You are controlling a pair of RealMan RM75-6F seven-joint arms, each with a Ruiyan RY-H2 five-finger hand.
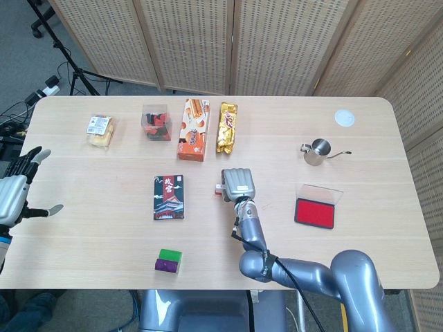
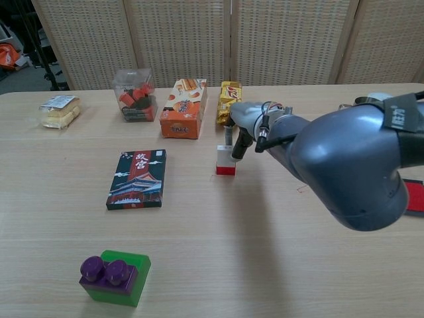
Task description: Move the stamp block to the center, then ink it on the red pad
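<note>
At the left edge of the table [image 1: 104, 235], the left hand [image 1: 15, 192] hangs open and empty. Mid-table, the right hand [image 2: 240, 132] pinches the stamp [image 2: 226, 160], which stands upright on the wood. The red pad [image 1: 315, 211] lies well apart to the right.

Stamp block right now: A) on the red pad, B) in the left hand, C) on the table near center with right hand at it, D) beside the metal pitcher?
C: the stamp block stands on the table with the right hand at its top, apart from the red pad.
</note>
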